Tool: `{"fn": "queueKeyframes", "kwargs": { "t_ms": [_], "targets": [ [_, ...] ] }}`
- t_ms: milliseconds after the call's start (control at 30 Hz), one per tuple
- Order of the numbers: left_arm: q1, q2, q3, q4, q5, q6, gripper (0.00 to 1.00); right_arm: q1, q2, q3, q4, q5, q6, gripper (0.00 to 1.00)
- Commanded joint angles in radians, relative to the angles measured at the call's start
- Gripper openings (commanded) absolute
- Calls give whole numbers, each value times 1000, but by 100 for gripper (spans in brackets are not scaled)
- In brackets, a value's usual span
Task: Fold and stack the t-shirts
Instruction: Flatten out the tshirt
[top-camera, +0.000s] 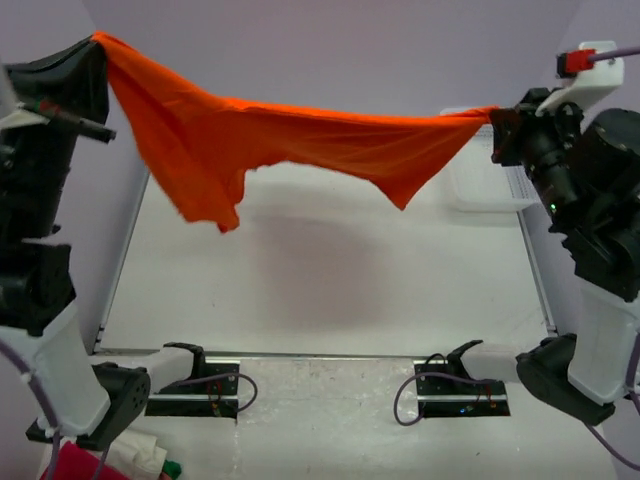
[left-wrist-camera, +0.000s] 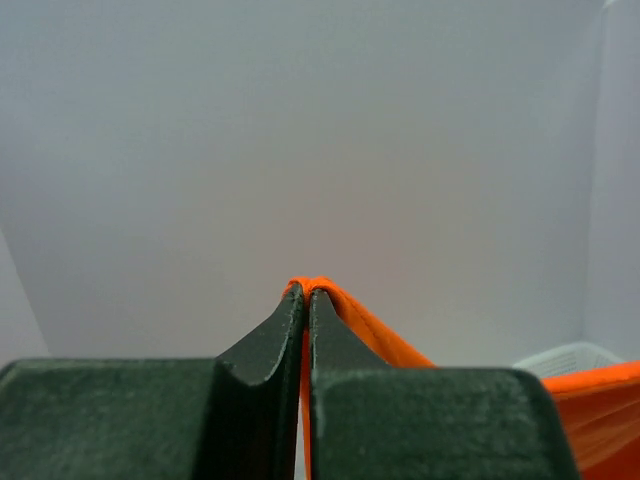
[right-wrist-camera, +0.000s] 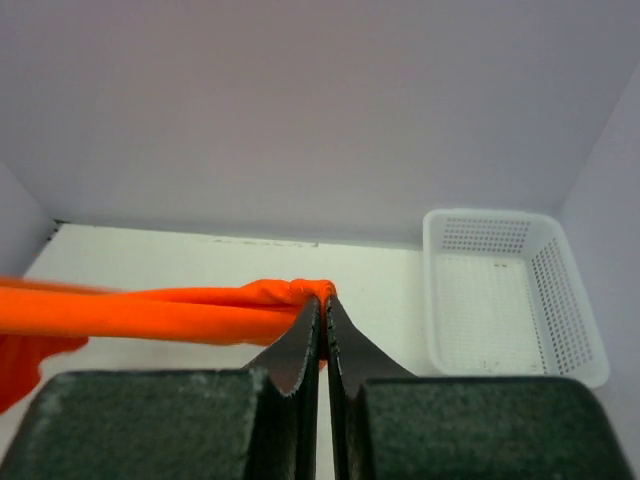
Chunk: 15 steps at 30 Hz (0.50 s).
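Two grips: left hand (left-wrist-camera: 306, 292), right hand (right-wrist-camera: 322, 298) clenched on t-shirt (top-camera: 300, 130), stretched between them. Spreading step, I judge; next I lower it flat onto worktop (top-camera: 330, 290).

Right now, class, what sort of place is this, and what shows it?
Likely a robot lab bench: a walled white table, a left pincer and right pincer stretching an orange t-shirt in the air, and a white basket.

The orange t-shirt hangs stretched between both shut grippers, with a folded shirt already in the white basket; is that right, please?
Not quite: the right wrist view shows the white basket empty. The orange t-shirt does hang stretched between the shut left gripper and right gripper.
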Motion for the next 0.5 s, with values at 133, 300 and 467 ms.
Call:
{"fn": "queueKeyframes", "kwargs": {
  "t_ms": [133,300,467],
  "targets": [
    [1,-93,34,-13,109,-97,0,47,-161,-21,-63,57,65,0],
    [1,-27,57,-4,147,-124,0,47,-149,-26,-42,63,50,0],
    [1,84,55,36,142,-93,0,45,-18,-23,27,80,-2,0]
  ]
}}
